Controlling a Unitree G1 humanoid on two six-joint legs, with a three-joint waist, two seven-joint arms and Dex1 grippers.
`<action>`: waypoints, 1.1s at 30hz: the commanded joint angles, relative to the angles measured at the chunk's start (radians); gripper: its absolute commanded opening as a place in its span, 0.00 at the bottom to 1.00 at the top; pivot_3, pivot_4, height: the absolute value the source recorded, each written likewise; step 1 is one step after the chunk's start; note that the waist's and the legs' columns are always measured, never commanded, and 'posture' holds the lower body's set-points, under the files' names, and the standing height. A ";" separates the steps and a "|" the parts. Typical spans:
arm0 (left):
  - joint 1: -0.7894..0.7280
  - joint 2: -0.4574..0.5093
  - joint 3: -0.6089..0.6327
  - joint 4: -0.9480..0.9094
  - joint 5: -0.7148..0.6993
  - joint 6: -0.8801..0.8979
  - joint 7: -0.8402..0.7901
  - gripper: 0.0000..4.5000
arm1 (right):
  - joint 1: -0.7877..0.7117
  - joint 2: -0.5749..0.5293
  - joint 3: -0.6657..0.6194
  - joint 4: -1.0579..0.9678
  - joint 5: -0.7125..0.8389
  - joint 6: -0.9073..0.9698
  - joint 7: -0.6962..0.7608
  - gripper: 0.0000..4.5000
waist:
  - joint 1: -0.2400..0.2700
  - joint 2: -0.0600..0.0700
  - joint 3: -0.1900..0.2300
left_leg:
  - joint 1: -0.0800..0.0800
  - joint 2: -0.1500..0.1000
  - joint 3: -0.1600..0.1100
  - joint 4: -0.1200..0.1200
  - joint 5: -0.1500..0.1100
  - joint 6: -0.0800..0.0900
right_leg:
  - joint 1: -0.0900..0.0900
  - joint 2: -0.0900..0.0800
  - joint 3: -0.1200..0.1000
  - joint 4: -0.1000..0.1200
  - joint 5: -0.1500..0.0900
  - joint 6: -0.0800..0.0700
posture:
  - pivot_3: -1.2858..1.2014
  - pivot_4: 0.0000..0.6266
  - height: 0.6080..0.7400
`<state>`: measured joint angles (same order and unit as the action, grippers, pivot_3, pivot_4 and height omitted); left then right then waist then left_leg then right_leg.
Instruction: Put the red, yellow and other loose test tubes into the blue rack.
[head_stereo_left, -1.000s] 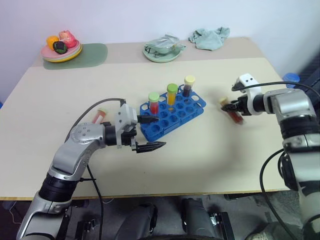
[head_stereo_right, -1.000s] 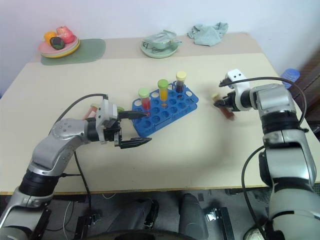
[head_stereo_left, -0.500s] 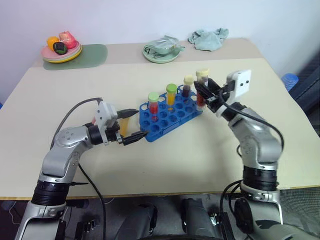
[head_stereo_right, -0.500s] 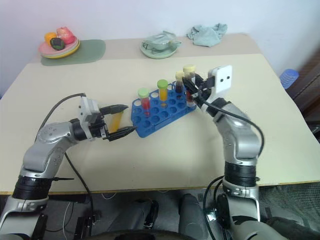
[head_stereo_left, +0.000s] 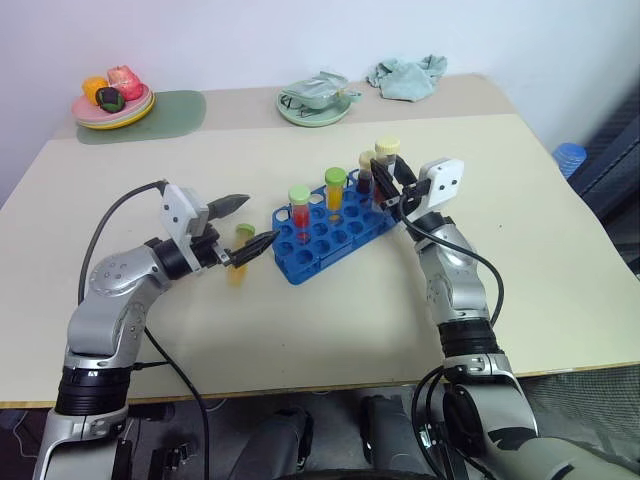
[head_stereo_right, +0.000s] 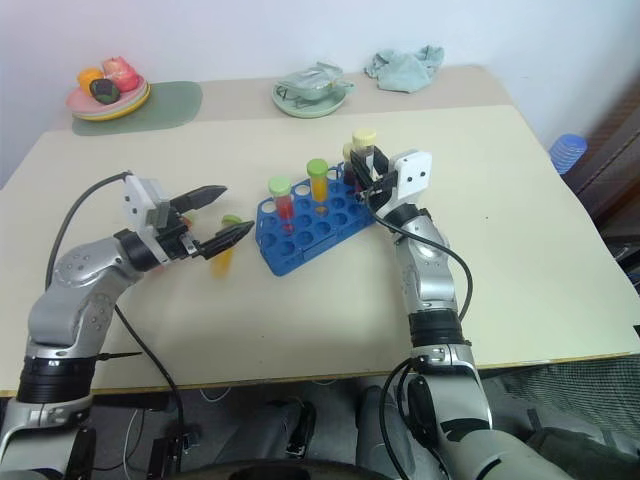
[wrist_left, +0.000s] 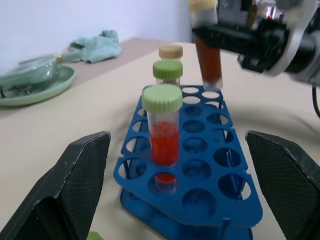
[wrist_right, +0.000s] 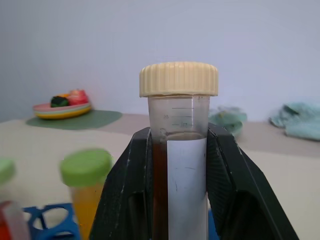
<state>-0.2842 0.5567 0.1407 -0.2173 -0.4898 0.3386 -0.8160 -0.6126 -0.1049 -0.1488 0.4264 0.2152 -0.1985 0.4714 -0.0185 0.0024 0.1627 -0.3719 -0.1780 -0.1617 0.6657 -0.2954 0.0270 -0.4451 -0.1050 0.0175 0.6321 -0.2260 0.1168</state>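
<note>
The blue rack (head_stereo_left: 330, 228) stands mid-table with three capped tubes upright in it: a red tube (head_stereo_left: 300, 208), a yellow tube (head_stereo_left: 334, 190) and a dark brown tube (head_stereo_left: 365, 172). My right gripper (head_stereo_left: 388, 186) is shut on another brown tube with a cream cap (wrist_right: 179, 150), holding it upright over the rack's far right end. Just left of the rack, my left gripper (head_stereo_left: 260, 220) is open and points at it. A loose yellow-orange test tube with a green cap (head_stereo_left: 239, 255) lies on the table under the left fingers (wrist_left: 75, 190).
At the back left, a plate of toy food (head_stereo_left: 110, 100) sits on a green mat (head_stereo_left: 165, 105). A green dish with a plastic bag (head_stereo_left: 315, 100) and a crumpled cloth (head_stereo_left: 405, 75) are at the back centre. A blue object (head_stereo_left: 568, 155) is off the table's right edge.
My right gripper swung left from beside the rack to over its far right end, turning the brown tube upright. The left gripper drew back left from the rack. The camera also shifted.
</note>
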 joint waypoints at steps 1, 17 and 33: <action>0.004 0.015 0.038 -0.067 -0.028 0.022 0.029 0.99 | -0.032 0.011 -0.012 0.035 0.024 -0.070 -0.002 0.17 | 0.000 0.000 0.000 | 0.000 0.000 0.000 0.000 0.000 0.000 | 0.000 0.000 0.000 0.000 0.000 0.000 | 0.52 0.24 1.00; -0.009 0.021 0.063 -0.108 -0.074 0.083 0.087 0.99 | -0.034 0.031 -0.049 0.253 0.049 -0.254 -0.030 0.17 | 0.001 0.000 0.000 | 0.001 0.002 0.000 0.000 0.000 -0.001 | 0.001 0.002 0.001 0.000 0.001 -0.001 | 0.52 0.24 1.00; 0.030 -0.019 0.240 -0.222 -0.115 0.358 0.569 0.99 | 0.150 -0.230 0.075 -0.374 0.019 0.072 0.058 0.92 | 0.008 0.000 0.000 | 0.001 0.002 0.000 0.000 0.000 -0.002 | 0.000 0.003 0.002 0.000 0.001 -0.001 | 0.52 0.24 1.00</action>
<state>-0.2431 0.5141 0.3484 -0.3860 -0.5996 0.6424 -0.2932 -0.4695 -0.2913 -0.0819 0.2048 0.1805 -0.2466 0.4787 -0.0104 0.0026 0.1624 -0.3714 -0.1762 -0.1617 0.6653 -0.2954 0.0250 -0.4453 -0.1024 0.0199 0.6321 -0.2254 0.1159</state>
